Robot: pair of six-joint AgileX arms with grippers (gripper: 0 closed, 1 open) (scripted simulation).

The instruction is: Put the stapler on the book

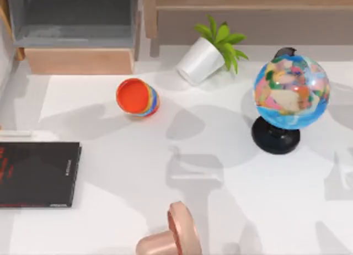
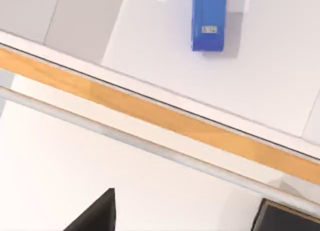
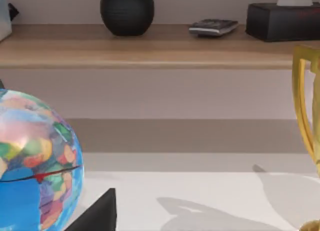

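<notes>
Meanwhile, the large flat black book (image 1: 36, 174) with red lettering is seen lying at the left edge of the white table (image 1: 220, 211) in the top view. The small bright blue oblong stapler (image 2: 208, 20) is seen in the left wrist view, resting on a white surface beyond an orange-edged ledge. How either gripper's jaws stand cannot be told. An orange rainbow-striped cup (image 1: 138, 97), a tipped potted plant (image 1: 209, 51) and a colourful globe (image 1: 290, 95) are set farther back.

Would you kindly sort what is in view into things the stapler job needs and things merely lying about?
Needed for the job:
- stapler, blue, lying on a pale surface
- book, black, flat at the table's left edge

Just lying about:
- striped cup, standing upright
- potted plant, tipped over
- globe
- pink object at the near edge
- gold trophy
</notes>
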